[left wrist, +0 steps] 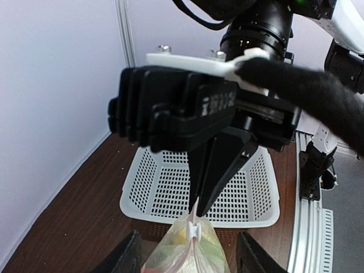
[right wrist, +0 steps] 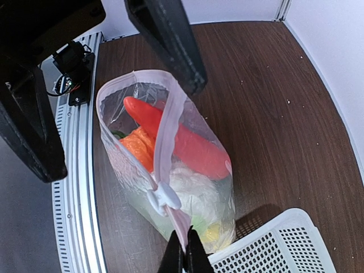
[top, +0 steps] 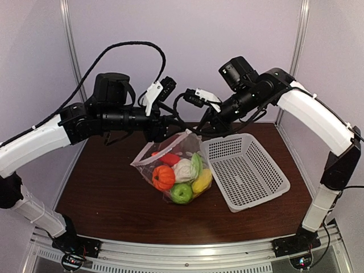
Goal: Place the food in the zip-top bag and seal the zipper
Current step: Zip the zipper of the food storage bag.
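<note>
The zip-top bag (top: pixel 175 170) hangs above the table with its mouth mostly open. It holds the food: a red pepper (right wrist: pixel 185 139), an orange pumpkin (top: pixel 163 177), a white cauliflower (top: pixel 183 169), a green apple (top: pixel 181 193) and a yellow lemon (top: pixel 202 182). My right gripper (right wrist: pixel 183 257) is shut on the end of the zipper (right wrist: pixel 170 125), holding that corner of the bag up. The white slider tab (right wrist: pixel 165 196) sits just past its tips. My left gripper (left wrist: pixel 187 259) is open, with one finger on either side of the bag's top and the slider tab (left wrist: pixel 194 228).
A white perforated basket (top: pixel 245 169) stands to the right of the bag, touching or nearly touching it, and nothing shows inside it. Purple walls enclose the brown table at the back and sides. An aluminium rail (right wrist: pixel 77 187) runs along the near edge.
</note>
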Motion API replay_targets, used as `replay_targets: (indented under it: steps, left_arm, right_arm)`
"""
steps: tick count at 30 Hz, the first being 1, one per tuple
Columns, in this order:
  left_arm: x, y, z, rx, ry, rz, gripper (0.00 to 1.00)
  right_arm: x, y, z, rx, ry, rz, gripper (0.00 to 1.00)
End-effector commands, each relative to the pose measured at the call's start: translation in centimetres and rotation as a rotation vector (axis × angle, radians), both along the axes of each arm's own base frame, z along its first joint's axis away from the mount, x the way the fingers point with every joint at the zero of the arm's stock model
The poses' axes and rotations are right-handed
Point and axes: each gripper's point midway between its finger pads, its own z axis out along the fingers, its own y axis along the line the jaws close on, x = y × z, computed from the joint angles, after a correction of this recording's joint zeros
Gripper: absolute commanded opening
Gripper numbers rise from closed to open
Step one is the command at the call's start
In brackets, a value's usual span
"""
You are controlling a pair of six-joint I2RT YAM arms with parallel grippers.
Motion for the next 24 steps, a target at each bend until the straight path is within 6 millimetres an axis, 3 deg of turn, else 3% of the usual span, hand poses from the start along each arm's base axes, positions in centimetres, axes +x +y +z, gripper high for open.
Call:
replay_targets:
  steps: [1,7,14,24]
  left_arm:
    - [-0.1,-2.0,1.6,-0.063,-0.011,-0.073,0.55]
    - [0.8,-2.7,0.9,-0.053,-0.023,-0.055,0.48]
    - [1.0,-3.7,-0.3,-0.033,-0.005,-0.085,0.48]
    - [1.3,-3.6,-0.1,-0.037,0.005,-0.057,0.27]
  right_arm:
    - [-0.1,-1.0,4.0,0.072,-0.076,-0.050,0.00]
    - [-0.6,-1.2,3.7,0.066,-0.050,-0.046,0.00]
    - [-0.5,-1.5,3.2,0.048,-0.045,-0.066,0.00]
    - [-0.5,-1.7,3.2,0.044,-0.047,-0.070,0.00]
